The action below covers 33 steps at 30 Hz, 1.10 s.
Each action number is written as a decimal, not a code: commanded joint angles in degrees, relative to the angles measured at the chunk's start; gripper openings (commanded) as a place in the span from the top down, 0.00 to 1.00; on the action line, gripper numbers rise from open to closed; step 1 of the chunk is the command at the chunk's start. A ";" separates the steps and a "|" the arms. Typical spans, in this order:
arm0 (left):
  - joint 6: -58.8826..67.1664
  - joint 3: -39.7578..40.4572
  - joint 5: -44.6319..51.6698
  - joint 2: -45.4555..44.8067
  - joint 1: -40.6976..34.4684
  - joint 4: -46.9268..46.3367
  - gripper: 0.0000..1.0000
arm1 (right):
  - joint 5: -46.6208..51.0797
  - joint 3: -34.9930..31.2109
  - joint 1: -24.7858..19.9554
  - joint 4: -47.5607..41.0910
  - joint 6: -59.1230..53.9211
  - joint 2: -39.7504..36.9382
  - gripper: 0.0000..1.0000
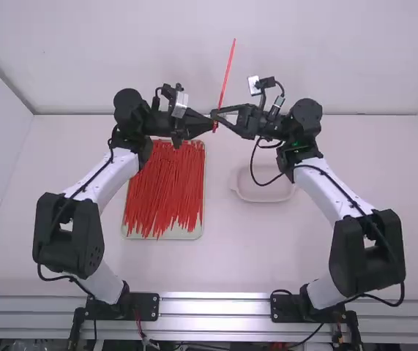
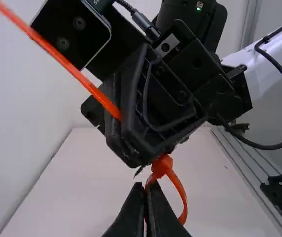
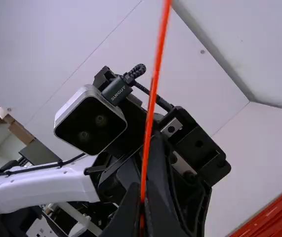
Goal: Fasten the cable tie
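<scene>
Red tie, just one, held up over the table.
Left gripper clamps its loop, right gripper its tail; one tray of spare ties below, one bowl beside.

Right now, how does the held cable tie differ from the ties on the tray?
The held cable tie is in the air, between left gripper and right gripper; the tray ties lie on the tray. The held cable tie is looped, tail up; the tray ties are straight. Both are red.
</scene>
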 commanded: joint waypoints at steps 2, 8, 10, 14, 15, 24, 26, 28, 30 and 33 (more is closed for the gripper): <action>-0.35 1.16 0.22 0.09 -0.11 0.59 0.96 | -0.28 1.03 -0.04 0.13 -0.35 -0.68 1.00; -0.39 1.16 0.22 0.09 -0.11 0.35 0.01 | -0.39 1.03 -1.07 0.13 -0.09 -0.68 1.00; -1.20 1.16 0.20 0.09 -0.11 0.35 0.01 | -0.79 1.03 -2.03 0.15 0.26 -0.68 1.00; -5.49 1.16 -2.10 0.09 -0.11 -1.03 0.01 | -2.95 1.03 -5.60 0.13 0.11 -0.68 1.00; -5.20 1.16 -3.06 0.09 -0.09 -3.21 0.01 | -3.80 1.03 -7.41 0.11 0.09 -0.68 1.00; -1.51 1.11 -5.57 0.09 0.42 -17.33 0.01 | -7.26 1.03 -13.55 -5.46 -6.60 -0.68 1.00; 0.61 1.11 -5.60 0.09 1.22 -21.11 0.01 | -7.28 1.03 -14.71 -12.81 -11.69 -0.68 1.00; 2.27 1.11 -5.60 0.09 2.23 -24.98 0.01 | -6.58 1.03 -15.52 -22.12 -18.23 -0.68 1.00; 2.40 1.11 -5.62 0.09 2.80 -26.58 0.01 | -5.44 1.03 -15.91 -28.87 -23.26 -0.68 1.00; 5.18 1.09 -5.66 0.09 4.20 -31.12 0.01 | -2.32 1.03 -16.33 -41.72 -32.52 -0.68 1.00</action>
